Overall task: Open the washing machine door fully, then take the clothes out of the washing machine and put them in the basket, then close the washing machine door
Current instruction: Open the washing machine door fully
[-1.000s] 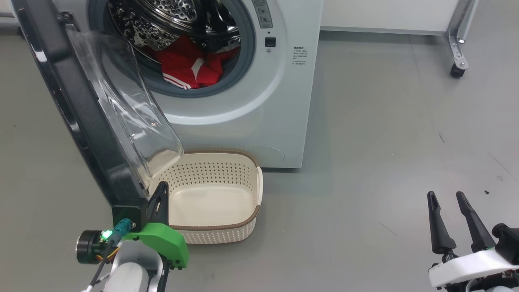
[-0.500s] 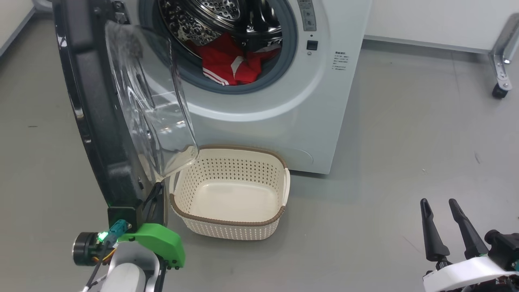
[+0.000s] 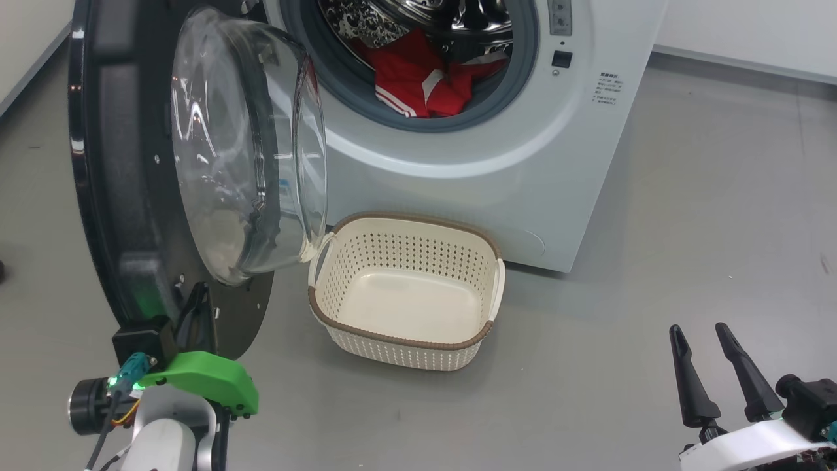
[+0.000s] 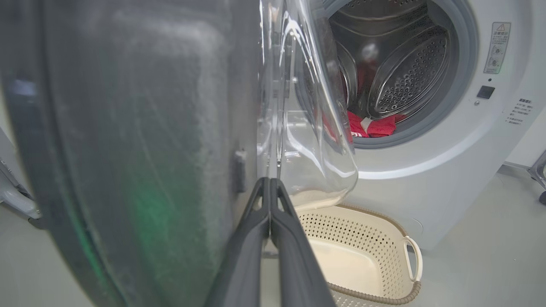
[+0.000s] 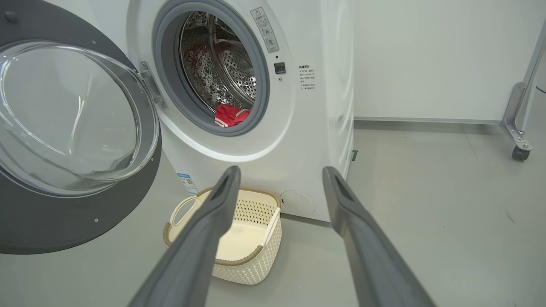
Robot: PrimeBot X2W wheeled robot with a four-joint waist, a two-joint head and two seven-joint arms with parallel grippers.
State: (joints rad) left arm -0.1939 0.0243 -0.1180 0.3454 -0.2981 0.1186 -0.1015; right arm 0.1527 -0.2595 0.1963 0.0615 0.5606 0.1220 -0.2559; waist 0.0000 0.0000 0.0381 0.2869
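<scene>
Head view, and your left gripper (image 3: 198, 297) is pinched shut on nothing, moving along right at the low inner face of the open door (image 3: 118, 196); whether it touches, you can't tell. The basket (image 3: 392, 350) sits just to that gripper's right, in front of the washing machine (image 3: 458, 183), with red clothes (image 3: 418, 78) inside it, up ahead. Your right gripper (image 3: 697, 329) stands wide open and empty, well off to the basket's right.

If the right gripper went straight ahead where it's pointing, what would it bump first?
The right gripper would probably hit the washing machine's white front beside the drum opening; depth is unclear.
</scene>
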